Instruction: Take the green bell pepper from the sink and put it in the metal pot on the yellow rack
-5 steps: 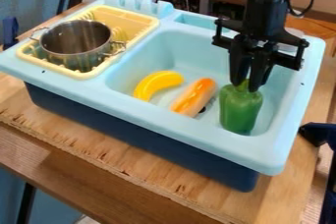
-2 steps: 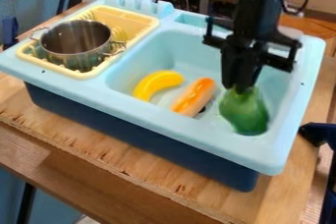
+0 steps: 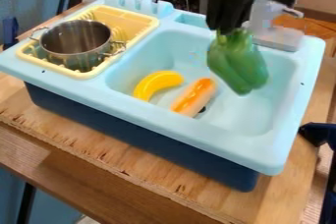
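With twelve o'clock at the top edge of the camera view, the gripper [image 3: 224,29] hangs over the far part of the light-blue sink [image 3: 197,134]. Its fingers are closed in on the top of a green pepper [image 3: 238,63], holding it by the stem end. From the fingers, the pepper's body lies towards five o'clock; its long axis is tilted, running from about eleven o'clock at the held end to five at the free, lower end. The pepper looks raised off the basin floor, its blunt end over the basin.

From the pepper, the orange-topped hot dog [image 3: 193,98] lies between seven and eight o'clock, its own axis running from one to seven. The yellow banana [image 3: 157,84] curves just beyond it, between eight and nine. The metal pot [image 3: 76,41] stands upright in the yellow rack [image 3: 84,74], well apart, between nine and ten. The sink rests on the wooden counter [image 3: 151,181].
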